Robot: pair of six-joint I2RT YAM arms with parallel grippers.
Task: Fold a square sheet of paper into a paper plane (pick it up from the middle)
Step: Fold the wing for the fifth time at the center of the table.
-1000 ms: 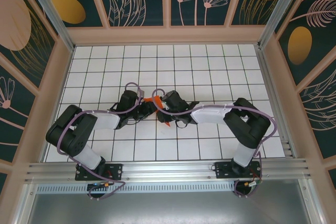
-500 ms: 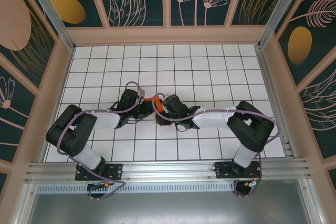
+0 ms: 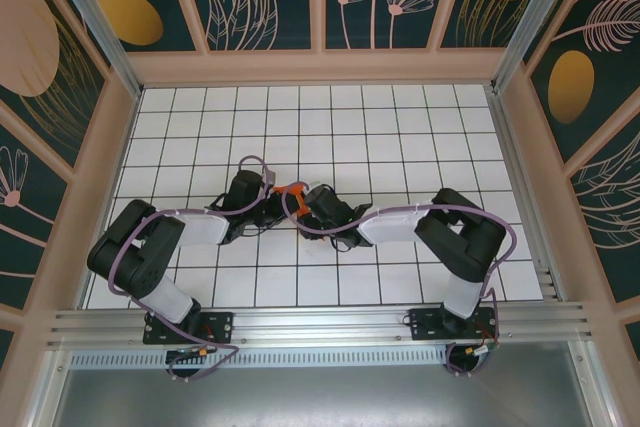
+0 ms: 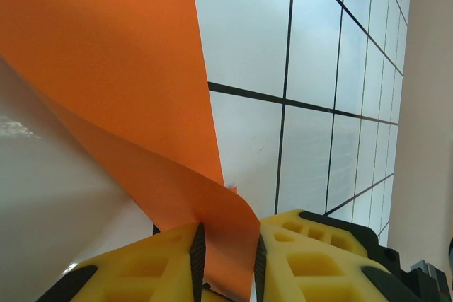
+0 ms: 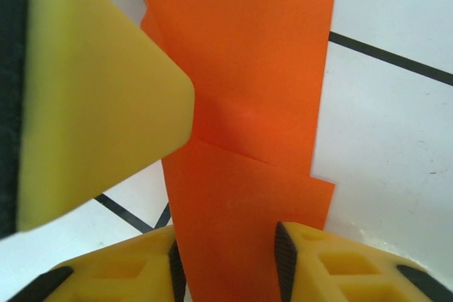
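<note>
Room: boxed cell with dark teal wall panels (image 3: 270, 7) carrying pale plant drawings and golden ovals, framed in beige, with metal corner posts. White worktop (image 3: 400, 127) with a black grid, and a metal rail (image 3: 320, 327) along its near edge. Count: two black-and-white arms, left arm (image 3: 150, 247) and right arm (image 3: 460, 237), both bent in toward mid-worktop with their wrists nearly meeting. Two end effectors with yellow fingers. One orange sheet of paper (image 3: 293, 189), folded over itself, with a layered edge visible in the right wrist view (image 5: 241, 68). It sits between the two wrists, slightly left of centre. Left end effector (image 4: 226, 245) has its jaws apart, with a curled flap of the sheet (image 4: 106, 68) between them. Right end effector (image 5: 230, 252) has its jaws partly spread and the sheet runs flat across the gap; can't tell if it is gripped.
</note>
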